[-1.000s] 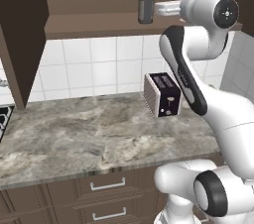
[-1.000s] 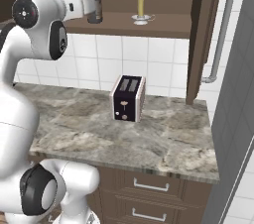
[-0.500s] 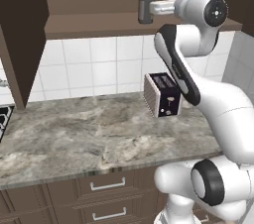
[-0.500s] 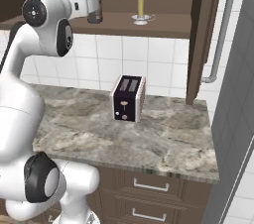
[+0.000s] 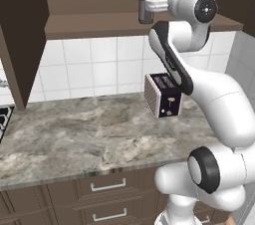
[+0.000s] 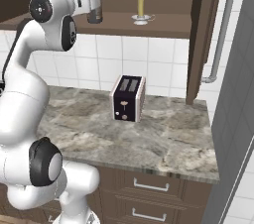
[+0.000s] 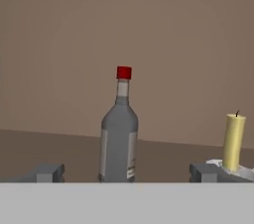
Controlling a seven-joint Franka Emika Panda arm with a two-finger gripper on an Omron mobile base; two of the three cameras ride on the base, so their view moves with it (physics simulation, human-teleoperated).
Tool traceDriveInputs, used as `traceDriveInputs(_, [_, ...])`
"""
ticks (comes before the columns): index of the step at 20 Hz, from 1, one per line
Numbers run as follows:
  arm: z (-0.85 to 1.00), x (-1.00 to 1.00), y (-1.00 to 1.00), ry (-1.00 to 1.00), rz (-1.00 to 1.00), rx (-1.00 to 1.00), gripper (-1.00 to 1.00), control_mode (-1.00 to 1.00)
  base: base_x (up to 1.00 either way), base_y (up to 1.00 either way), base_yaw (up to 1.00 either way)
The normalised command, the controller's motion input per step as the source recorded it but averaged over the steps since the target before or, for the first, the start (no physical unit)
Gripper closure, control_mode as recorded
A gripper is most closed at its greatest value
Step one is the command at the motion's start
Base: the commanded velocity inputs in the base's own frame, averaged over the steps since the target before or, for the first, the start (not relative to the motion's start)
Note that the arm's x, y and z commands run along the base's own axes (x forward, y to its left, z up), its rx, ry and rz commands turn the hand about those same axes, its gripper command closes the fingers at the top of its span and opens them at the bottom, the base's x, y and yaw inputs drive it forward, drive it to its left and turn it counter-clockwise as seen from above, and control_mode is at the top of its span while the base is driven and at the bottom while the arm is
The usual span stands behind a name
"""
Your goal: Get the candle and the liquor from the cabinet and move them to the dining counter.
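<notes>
The claw [image 7: 126, 172] is spread wide, a tip on either side of the liquor [image 7: 119, 134], nothing pinched yet. The bottle stands upright on the cabinet [image 5: 124, 22] shelf, and the candle [image 7: 232, 143] sits further along from the bottle, right by one fingertip. Risky bit, probably: that tip could clip the candle's saucer, or an off-centre squeeze could tip the tall bottle. The bottle's base is cut off in the hand view, so it's hard to say how deep the tips are.

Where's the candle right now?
The candle stands upright on the cabinet shelf, right of the liquor in the right base view, above the toaster.
</notes>
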Motion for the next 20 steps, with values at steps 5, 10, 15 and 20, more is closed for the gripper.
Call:
traceDriveInputs(5, [0.18,0.20,0.00,0.00,0.00,0.00,-1.00,-1.00,0.00,0.00,0.00])
traceDriveInputs(10, [0.19,0.27,0.00,0.00,0.00,0.00,-1.00,-1.00,0.00,0.00,0.00])
traceDriveInputs(15, [0.01,0.37,0.09,0.05,0.00,0.00,-1.00,-1.00,0.00,0.00,0.00])
traceDriveInputs(20, [0.01,0.33,0.13,0.01,0.00,0.00,-1.00,-1.00,0.00,0.00,0.00])
